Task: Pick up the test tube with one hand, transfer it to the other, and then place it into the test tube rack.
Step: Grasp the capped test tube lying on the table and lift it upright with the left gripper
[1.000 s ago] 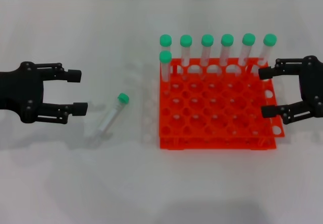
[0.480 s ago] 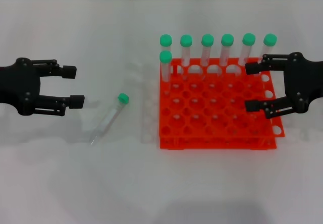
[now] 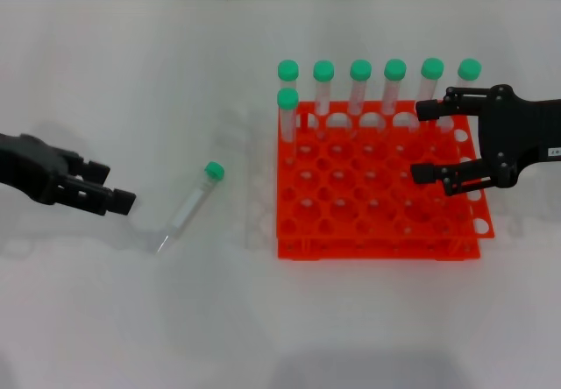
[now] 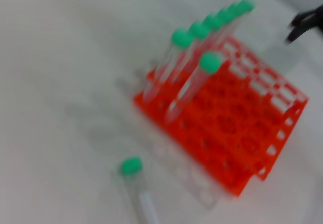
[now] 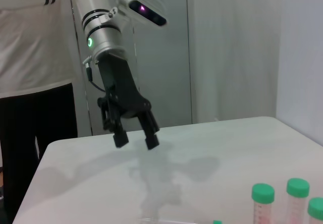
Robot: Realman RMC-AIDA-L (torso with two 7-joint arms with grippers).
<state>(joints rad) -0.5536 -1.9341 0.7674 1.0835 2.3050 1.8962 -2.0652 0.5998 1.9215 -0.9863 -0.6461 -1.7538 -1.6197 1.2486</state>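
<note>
Counting 8 green-capped tubes — 7 standing upright in 1 orange-red rack, 1 tube lying loose on the table. 2 black grippers showing — left gripper, right gripper.

The test tube lies on the table left of the test tube rack.

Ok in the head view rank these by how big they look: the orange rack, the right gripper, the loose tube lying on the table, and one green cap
Largest to smallest:
1. test tube rack
2. right gripper, hanging over the rack's right side, so nearer the camera
3. loose test tube, lying on the table
4. green cap on a racked tube
</note>
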